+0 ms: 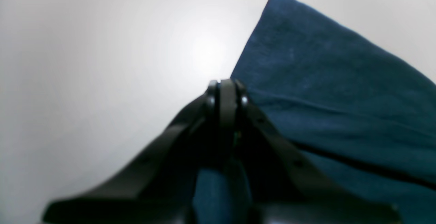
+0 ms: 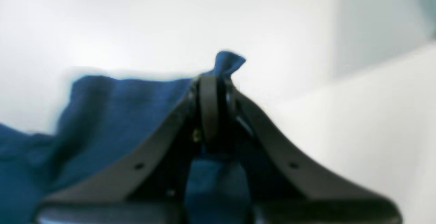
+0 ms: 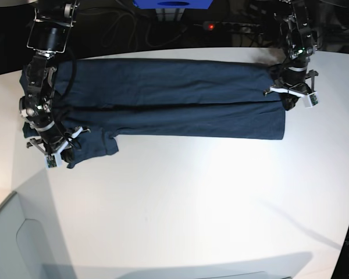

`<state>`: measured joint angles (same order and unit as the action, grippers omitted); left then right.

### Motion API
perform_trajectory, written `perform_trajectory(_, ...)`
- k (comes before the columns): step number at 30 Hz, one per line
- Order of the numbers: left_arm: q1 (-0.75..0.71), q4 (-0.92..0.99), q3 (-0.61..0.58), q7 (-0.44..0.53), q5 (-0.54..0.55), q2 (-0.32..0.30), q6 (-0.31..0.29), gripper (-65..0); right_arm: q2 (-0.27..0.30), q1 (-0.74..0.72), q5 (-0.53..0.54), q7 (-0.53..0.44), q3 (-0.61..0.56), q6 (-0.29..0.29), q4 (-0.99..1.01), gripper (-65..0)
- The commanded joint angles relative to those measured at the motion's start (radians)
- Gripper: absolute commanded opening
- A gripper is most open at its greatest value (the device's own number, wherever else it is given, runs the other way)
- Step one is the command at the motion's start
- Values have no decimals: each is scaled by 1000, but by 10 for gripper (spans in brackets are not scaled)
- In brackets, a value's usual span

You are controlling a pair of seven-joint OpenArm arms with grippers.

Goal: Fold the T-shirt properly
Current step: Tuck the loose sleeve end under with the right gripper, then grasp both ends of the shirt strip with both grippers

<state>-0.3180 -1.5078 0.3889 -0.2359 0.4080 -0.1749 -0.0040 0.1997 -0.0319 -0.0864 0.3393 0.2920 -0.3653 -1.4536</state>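
The dark navy T-shirt (image 3: 174, 99) lies across the white table as a long band folded lengthwise. Its sleeve end is bunched at the left. My left gripper (image 3: 288, 100) is at the band's right end. In the left wrist view the gripper (image 1: 226, 88) is shut at the edge of the shirt (image 1: 323, 81), with blue cloth showing between its fingers. My right gripper (image 3: 61, 152) is at the bunched left end. In the right wrist view it (image 2: 211, 81) is shut on the shirt (image 2: 112, 115), and a small tuft of cloth pokes out above the fingertips.
The white table (image 3: 180, 203) runs from the shirt to the front, and its edge cuts across the lower left corner. Behind the table are dark cables, a blue box (image 3: 173, 3) and a power strip with a red light (image 3: 210, 26).
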Motion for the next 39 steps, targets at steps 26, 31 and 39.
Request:
perform_trajectory(26, 24, -24, -1, 20, 2, -18, 2, -650, -187, 499, 17, -29, 241, 4, -609, -649)
perform_trajectory(31, 26, -24, -1, 20, 4, -18, 2, -650, -194, 542, 17, -35, 241, 4, -637, -649)
perform_trajectory(39, 38, -24, -1, 20, 2, -18, 2, -650, -210, 617, 18, -38, 241, 4, -666, -649)
